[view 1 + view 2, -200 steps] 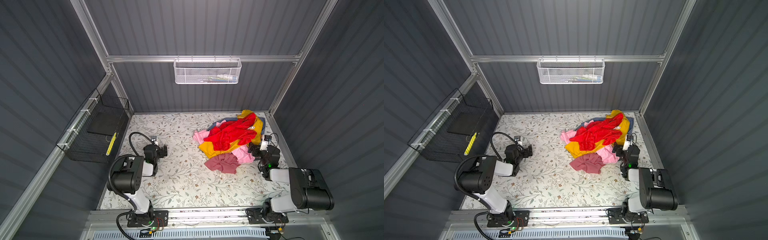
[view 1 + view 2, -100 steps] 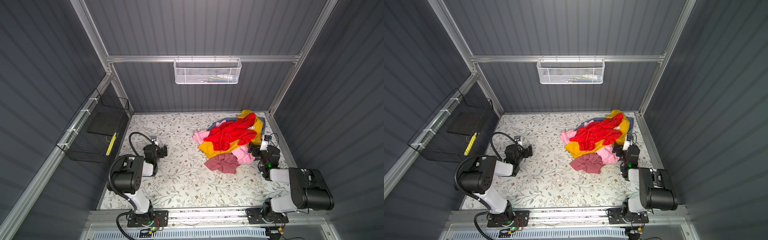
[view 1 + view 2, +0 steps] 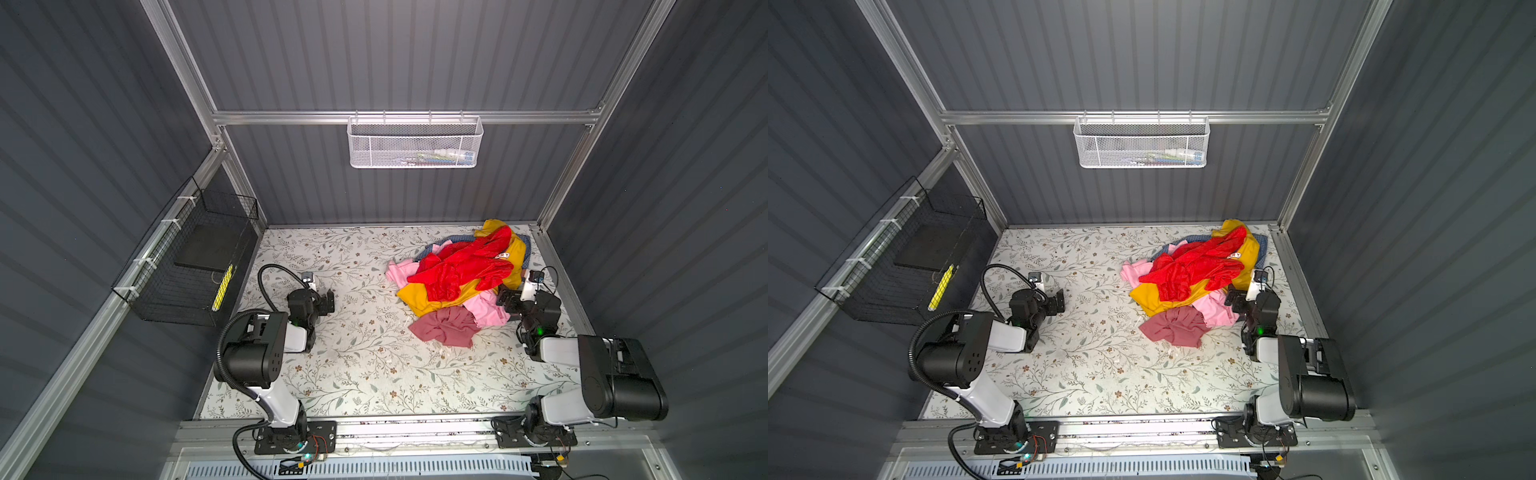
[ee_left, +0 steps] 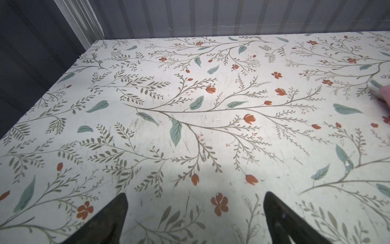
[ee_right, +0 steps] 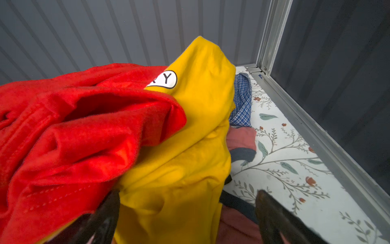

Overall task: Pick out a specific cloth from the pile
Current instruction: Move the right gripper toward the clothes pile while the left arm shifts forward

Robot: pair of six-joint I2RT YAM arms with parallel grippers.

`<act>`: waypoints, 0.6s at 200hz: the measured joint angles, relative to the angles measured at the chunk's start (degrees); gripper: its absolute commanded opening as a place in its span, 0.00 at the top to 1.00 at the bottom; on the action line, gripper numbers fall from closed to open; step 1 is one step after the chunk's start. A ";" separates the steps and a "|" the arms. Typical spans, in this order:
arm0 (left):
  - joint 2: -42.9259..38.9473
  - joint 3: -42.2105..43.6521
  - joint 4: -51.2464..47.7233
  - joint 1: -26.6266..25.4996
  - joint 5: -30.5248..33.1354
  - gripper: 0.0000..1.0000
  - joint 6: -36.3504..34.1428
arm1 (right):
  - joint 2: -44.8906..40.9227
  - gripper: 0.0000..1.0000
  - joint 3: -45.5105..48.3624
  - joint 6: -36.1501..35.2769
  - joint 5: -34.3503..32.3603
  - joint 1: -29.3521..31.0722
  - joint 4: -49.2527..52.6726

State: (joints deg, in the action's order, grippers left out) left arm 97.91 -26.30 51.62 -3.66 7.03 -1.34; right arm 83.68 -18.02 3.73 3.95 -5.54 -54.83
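Nothing has moved. Your left fingers (image 4: pixel 106 221) and right fingers (image 5: pixel 274 215) stand spread wide, gripping nothing. The light pink cloth (image 3: pixel 486 309) lies low in the pile (image 3: pixel 457 270).

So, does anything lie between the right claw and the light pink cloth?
Partly. The yellow cloth and the red cloth lie over much of the light pink cloth, and the right wrist view shows mainly those ahead of the open right claw. In a top view, though, one pink fold lies bare right beside that claw.
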 measured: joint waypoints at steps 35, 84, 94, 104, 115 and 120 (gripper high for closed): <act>0.00 0.00 -0.02 0.00 0.00 0.00 0.00 | 0.00 0.01 0.00 0.15 0.26 -0.04 -0.02; 0.00 -0.07 -0.42 0.00 0.00 0.00 0.00 | 0.00 0.01 0.00 0.31 0.63 -0.11 -0.02; 0.00 -0.07 -0.42 0.00 0.00 0.00 0.02 | 0.00 0.01 0.00 0.33 0.68 -0.13 -0.02; -0.02 -0.13 -0.70 0.00 0.31 0.00 0.04 | 0.00 0.01 0.00 0.35 0.83 -0.17 -0.02; -1.09 -1.20 -4.55 0.00 0.96 0.00 0.24 | 0.00 0.01 0.04 0.55 1.57 -0.57 -0.50; -1.97 -2.03 -6.93 0.00 1.29 0.00 0.35 | -0.31 0.01 0.11 0.74 1.81 -0.87 -0.57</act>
State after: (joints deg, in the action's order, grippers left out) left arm 95.94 -28.34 44.69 -3.66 8.32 -0.99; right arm 83.37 -17.91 4.47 5.76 -6.42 -55.40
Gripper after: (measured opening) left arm 0.999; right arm 0.989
